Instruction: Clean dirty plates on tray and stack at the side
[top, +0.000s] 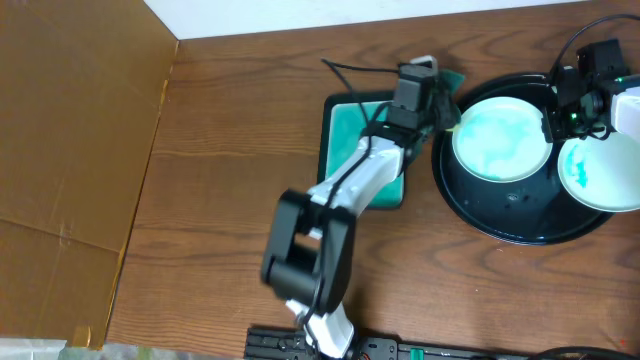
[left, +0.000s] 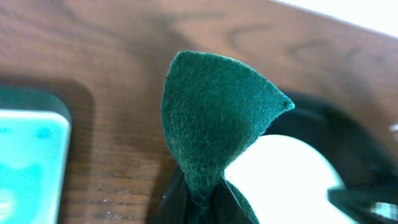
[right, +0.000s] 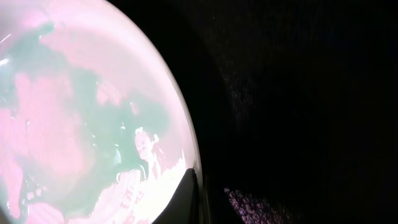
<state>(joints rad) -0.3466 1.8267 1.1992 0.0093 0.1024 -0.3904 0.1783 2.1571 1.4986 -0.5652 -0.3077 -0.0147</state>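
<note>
My left gripper pinches the green scouring pad; my right gripper clamps the smeared plate at its rim. Hard scrubbing could twist it loose onto the tray.

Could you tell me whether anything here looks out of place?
Teal-green smears mark the left plate, inside the black tray, and the right plate, which overhangs the tray's right rim. The green pad is pinched folded in the left gripper.

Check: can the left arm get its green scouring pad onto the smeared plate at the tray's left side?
Probably yes. The left gripper, shut on the scouring pad, hangs beside the smeared plate with nothing between; the right gripper only holds its far rim.
</note>
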